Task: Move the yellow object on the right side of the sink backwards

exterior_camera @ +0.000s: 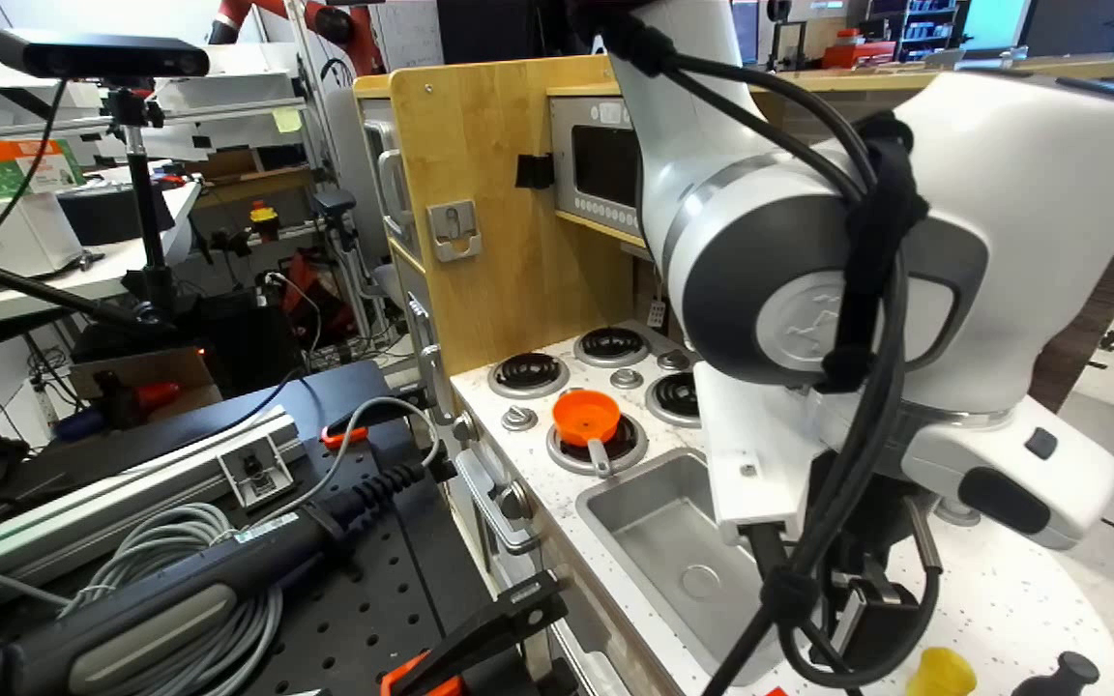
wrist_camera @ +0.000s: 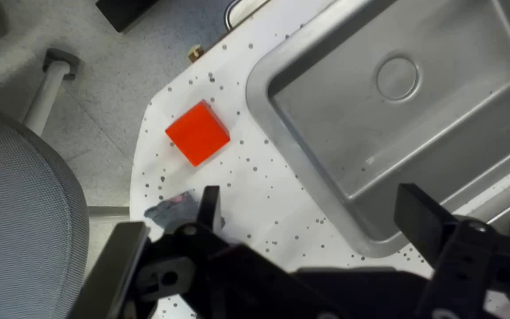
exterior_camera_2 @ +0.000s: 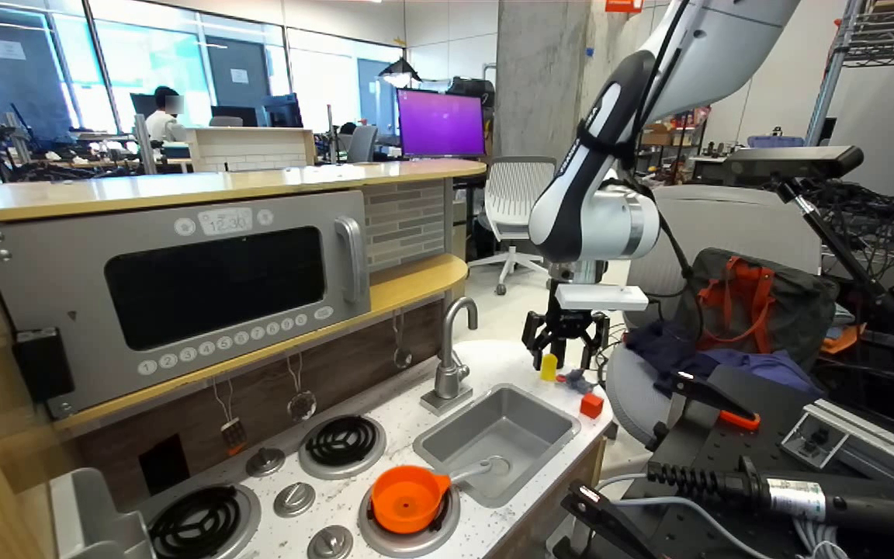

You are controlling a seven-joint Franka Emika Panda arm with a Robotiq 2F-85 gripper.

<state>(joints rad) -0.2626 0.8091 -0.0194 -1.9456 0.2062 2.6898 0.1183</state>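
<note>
The yellow object is small and bright yellow with a rounded top. It stands on the white speckled counter past the end of the grey sink. It also shows at the bottom edge of an exterior view, partly cut off. In the wrist view it does not show. My gripper is open, pointing down, close to the yellow object in that view; the gap between them is unclear. In the wrist view the open jaws have nothing between them, with counter and the sink's rim below.
A red cube and a dark grey crumpled item lie on the counter near its rounded edge. The faucet rises behind the sink. An orange pan sits on a burner. A microwave overhangs the stove.
</note>
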